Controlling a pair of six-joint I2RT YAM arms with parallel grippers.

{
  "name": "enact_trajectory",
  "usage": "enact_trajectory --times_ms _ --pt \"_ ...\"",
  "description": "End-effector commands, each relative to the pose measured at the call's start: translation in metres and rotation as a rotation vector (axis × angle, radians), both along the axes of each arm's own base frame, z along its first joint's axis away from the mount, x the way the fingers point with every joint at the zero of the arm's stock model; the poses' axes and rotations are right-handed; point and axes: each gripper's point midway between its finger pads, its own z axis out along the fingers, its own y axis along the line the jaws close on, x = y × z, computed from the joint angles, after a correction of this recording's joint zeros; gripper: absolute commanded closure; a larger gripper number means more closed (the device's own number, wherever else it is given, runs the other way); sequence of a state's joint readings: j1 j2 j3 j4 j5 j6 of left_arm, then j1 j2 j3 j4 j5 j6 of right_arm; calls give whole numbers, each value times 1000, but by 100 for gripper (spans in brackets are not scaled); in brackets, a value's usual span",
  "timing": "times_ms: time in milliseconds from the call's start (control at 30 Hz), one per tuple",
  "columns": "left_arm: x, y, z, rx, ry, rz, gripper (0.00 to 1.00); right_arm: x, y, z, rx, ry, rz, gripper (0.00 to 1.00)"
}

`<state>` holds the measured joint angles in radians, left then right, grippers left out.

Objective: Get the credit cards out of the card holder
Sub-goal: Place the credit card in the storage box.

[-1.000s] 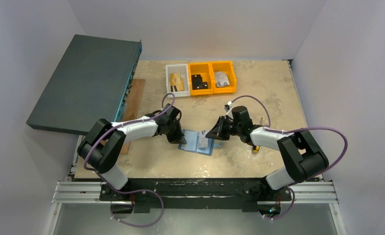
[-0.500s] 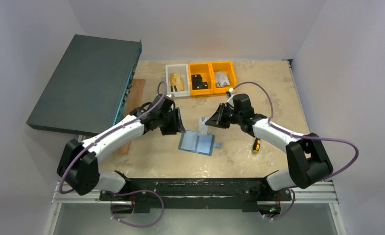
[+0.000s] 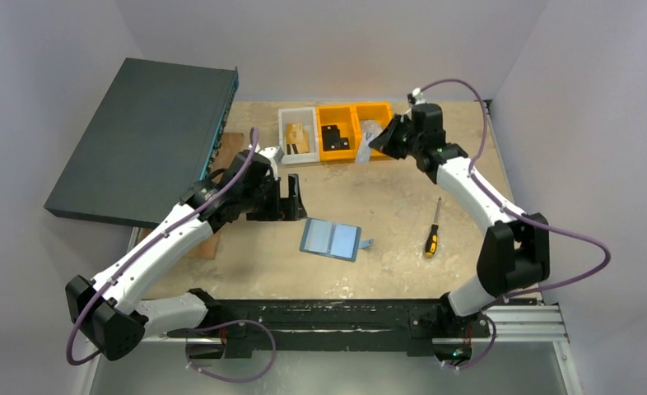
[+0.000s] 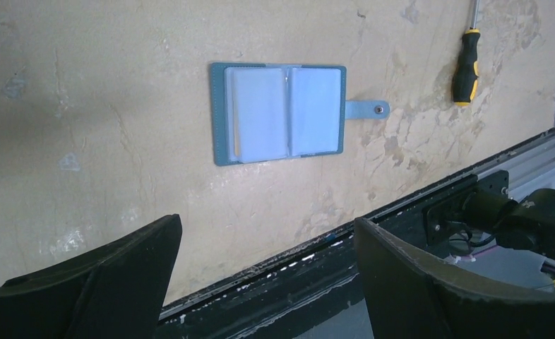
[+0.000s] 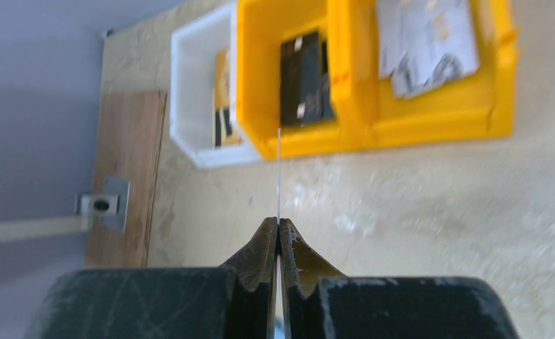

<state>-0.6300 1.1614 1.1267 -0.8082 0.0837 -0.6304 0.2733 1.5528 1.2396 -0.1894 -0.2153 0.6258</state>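
The card holder (image 3: 330, 239) lies open flat on the table, its pale blue pockets facing up and its snap tab to the right; the left wrist view shows the holder (image 4: 282, 113) too. My left gripper (image 3: 292, 206) hovers just up and left of it, open, with nothing between its fingers (image 4: 112, 275). Far back over the bins, my right gripper (image 3: 379, 141) is shut on a silvery-grey credit card (image 3: 367, 132). In the right wrist view this card (image 5: 279, 169) shows edge-on as a thin line rising from the pinched gripper (image 5: 279, 222).
A white bin (image 3: 287, 141) holding a gold-tan card (image 3: 297, 138) and two orange bins (image 3: 345, 152) stand at the back. A screwdriver (image 3: 431, 230) lies right of the holder. A large dark teal box (image 3: 143, 140) and a wooden board (image 3: 221, 193) lie left.
My left gripper opened and drew back up and left, off the holder. My right gripper carried the silvery card from the holder up to the bins at the back.
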Motion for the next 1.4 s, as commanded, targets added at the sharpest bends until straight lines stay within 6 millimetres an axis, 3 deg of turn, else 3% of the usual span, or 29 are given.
enact_trajectory --times_ms 0,167,367,533,733,833,900,1167,1367 --pt "-6 7 13 24 -27 -54 8 53 -34 17 -135 -83 -69 100" --pt "-9 8 16 23 -28 -71 8 100 -58 8 -157 -97 -99 100" --pt "-11 7 16 9 -25 -74 8 143 -51 -37 -163 -55 -37 100" --pt "-12 8 15 9 -26 -69 8 168 -42 -67 -144 -16 -12 100" --pt "-15 10 12 16 -14 -74 8 182 -41 -77 -133 7 -35 97" --pt "-16 9 11 13 -12 -73 8 183 -44 -74 -133 20 -59 82" --pt "-15 9 9 13 -8 -74 8 181 -45 -69 -131 28 -68 65" --pt "-14 10 8 18 -13 -68 8 151 -40 -19 -140 -2 -119 3" --pt "-10 13 1 32 -8 -34 8 84 -4 -10 -158 24 -116 1"
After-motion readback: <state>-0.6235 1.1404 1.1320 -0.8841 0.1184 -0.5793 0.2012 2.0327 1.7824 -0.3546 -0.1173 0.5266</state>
